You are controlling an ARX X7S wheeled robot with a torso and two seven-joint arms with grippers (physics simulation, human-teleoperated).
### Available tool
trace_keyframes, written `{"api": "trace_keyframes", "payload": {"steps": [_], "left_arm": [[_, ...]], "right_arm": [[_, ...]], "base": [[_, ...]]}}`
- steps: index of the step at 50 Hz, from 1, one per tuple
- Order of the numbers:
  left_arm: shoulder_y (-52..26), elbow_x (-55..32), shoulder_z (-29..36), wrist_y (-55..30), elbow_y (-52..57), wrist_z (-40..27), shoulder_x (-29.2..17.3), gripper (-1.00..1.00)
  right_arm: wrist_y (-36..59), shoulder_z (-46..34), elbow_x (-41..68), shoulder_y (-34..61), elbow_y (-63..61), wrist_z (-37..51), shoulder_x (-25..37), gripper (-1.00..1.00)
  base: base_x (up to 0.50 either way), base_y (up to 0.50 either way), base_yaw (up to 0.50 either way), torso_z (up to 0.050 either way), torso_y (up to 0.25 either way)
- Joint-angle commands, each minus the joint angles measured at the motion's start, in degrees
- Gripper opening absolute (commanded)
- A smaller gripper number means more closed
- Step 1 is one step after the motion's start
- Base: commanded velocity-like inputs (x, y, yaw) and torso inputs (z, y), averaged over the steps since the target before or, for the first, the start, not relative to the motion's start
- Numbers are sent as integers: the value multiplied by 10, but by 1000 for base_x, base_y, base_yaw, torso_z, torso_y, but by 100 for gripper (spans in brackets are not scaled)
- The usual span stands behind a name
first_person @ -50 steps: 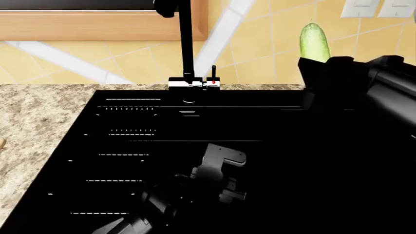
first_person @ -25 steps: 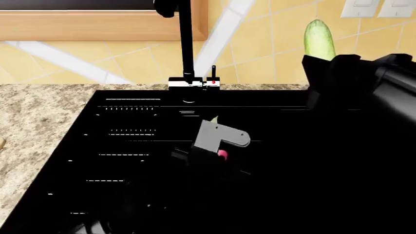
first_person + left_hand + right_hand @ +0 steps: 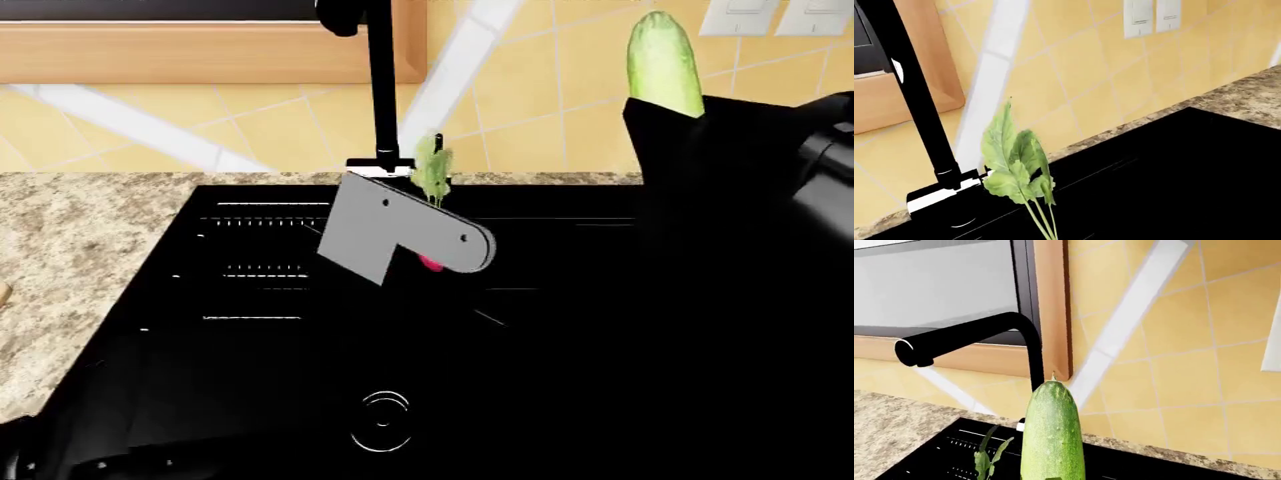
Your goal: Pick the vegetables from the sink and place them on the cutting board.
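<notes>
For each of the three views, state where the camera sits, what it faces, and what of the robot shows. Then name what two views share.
Head view: on the robot's head, looking down into the sink; left gripper with the radish, right arm with the cucumber.
Left wrist view: near the left gripper, facing radish leaves, faucet and tiled wall; no robot part shows.
Right wrist view: near the right gripper, facing the upright cucumber and faucet; no robot part shows.
Shared: all three show the faucet.

Wall: yellow square ceramic tiles (image 3: 561, 90) crossed by pale white diagonal stripes (image 3: 461, 60) | Window: light wooden frame (image 3: 174, 50) around dark glass | Counter: speckled brown granite countertop (image 3: 80, 240) meeting the wall | Fixtures: white wall switch plates (image 3: 1151, 17) set high on the tiles
</notes>
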Motion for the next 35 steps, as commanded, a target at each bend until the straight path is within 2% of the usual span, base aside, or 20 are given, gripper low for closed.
{"api": "trace_keyframes", "payload": {"steps": [1,4,7,14,19,20,22,25,28,30,35], "left_arm": [[-2,14,-18,-2,95,-29,-63,-100],[9,33,-15,-3,125,-47,-81,-100],[36,81,-2,-1,174,-67,-103,-100],[188,224,29,78,237,-104,-171,-100],[199,238,14,88,289,-140,-208,-100],[195,238,13,91,299,-146,-216,-100],[145,227,61,140,301,-178,-253,-100],[22,219,200,233,301,-243,-305,-100],[-92,233,350,324,301,-296,-335,-100],[-108,236,374,355,300,-308,-342,-100],[-112,245,363,406,293,-297,-374,-100]], "right_arm": [[-10,28,2,2,-56,6,14,-100],[-19,41,3,-10,-70,8,21,-100],[-27,50,1,-26,-88,10,23,-100],[-54,73,-7,-72,-157,21,12,-100],[-83,109,-5,-119,-227,41,14,-100],[-89,120,-5,-132,-241,43,14,-100],[-57,164,21,-146,-258,75,-14,-100],[30,243,134,-108,-258,188,-101,-100],[85,260,239,-50,-258,318,-182,-100],[119,276,236,-66,-259,320,-205,-100],[268,376,230,-174,-259,319,-326,-100]], "base": [[0,0,0,0,0],[0,0,0,0,0],[-500,0,0,0,0],[-500,0,0,0,0],[-500,0,0,0,0],[-500,0,0,0,0],[-500,0,0,0,0],[-500,0,0,0,0],[-500,0,0,0,0],[-500,0,0,0,0],[-500,0,0,0,0]]}}
